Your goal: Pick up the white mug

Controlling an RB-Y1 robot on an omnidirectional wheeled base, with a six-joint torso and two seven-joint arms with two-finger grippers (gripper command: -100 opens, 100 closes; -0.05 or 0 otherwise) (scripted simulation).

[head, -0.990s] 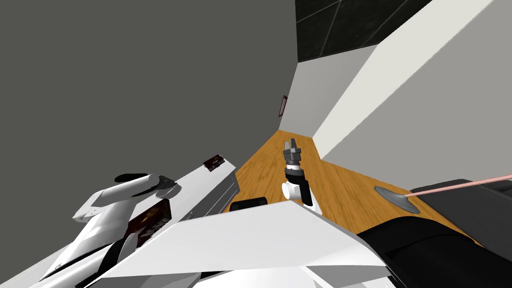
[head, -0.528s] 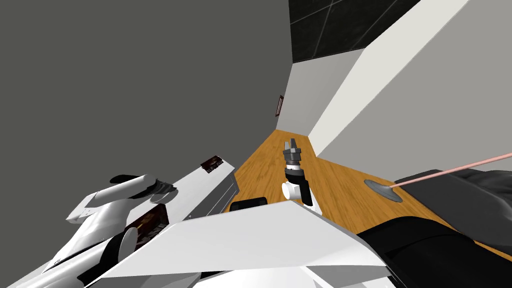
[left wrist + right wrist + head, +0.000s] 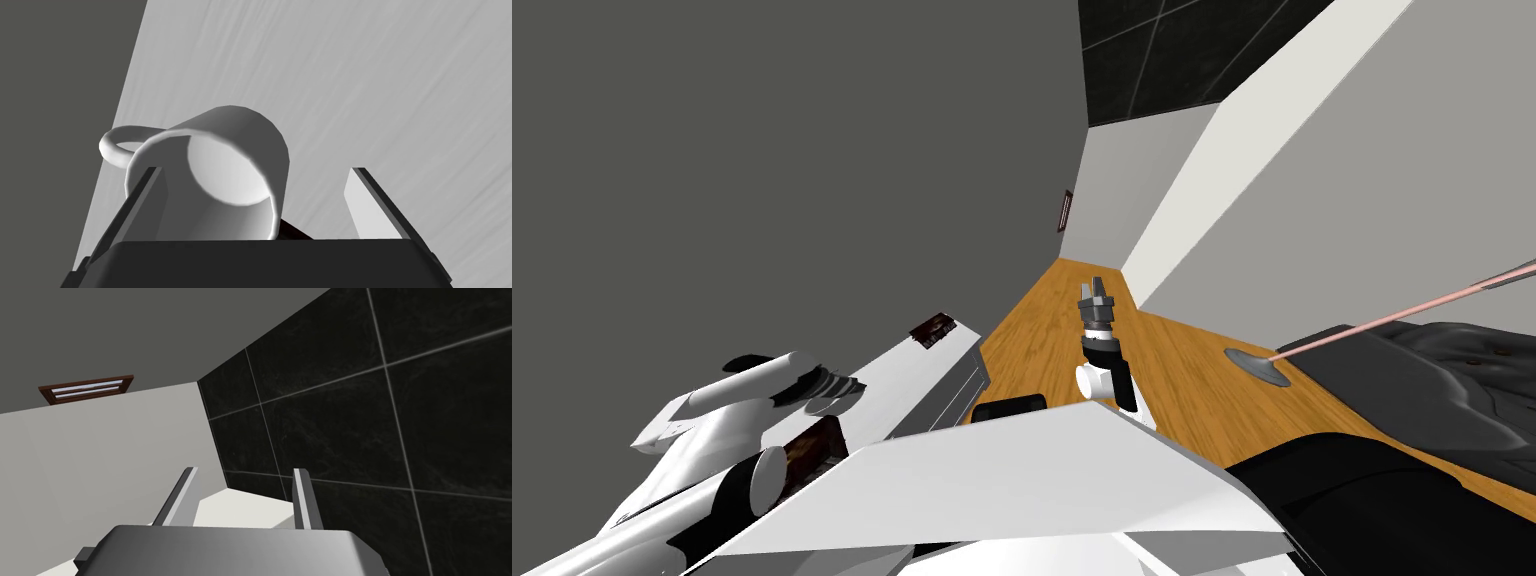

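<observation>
Biggest thing going is the flat dark grey wall (image 3: 762, 150) on the left. Right of it a strip of orange wood-grain floor (image 3: 1042, 330) runs off to the far corner, and the long white flat-topped cabinet (image 3: 907, 365) sits along the wall's foot. My left gripper (image 3: 837, 385) is out over that cabinet top, so that's the arm for this job. The right gripper (image 3: 1097, 292) is well apart, out over the floor to the right, with its thin grey fingers (image 3: 182, 493) a moderate gap apart and nothing between them. In the left wrist view the left gripper (image 3: 255, 170) is spread wide and the plain white mug (image 3: 210, 175), a smooth matte cylinder, is still beyond the fingers, off to the left. It's partly hidden behind one blade finger (image 3: 145, 200) and clear of the other, so nothing is gripped yet. The mug's long axis runs roughly along the gripper's reach, with the open mouth facing back at the wrist. Its round loop handle (image 3: 117, 145) pokes out past the finger overlapping it. The mug rests on a light grey streaky surface (image 3: 400, 75), probably that cabinet top, though honestly I can't tell from this angle whether it's upright or tipped over. I reckon lining up and then closing the fingers across the wall is the move, keeping clear of the handle.
</observation>
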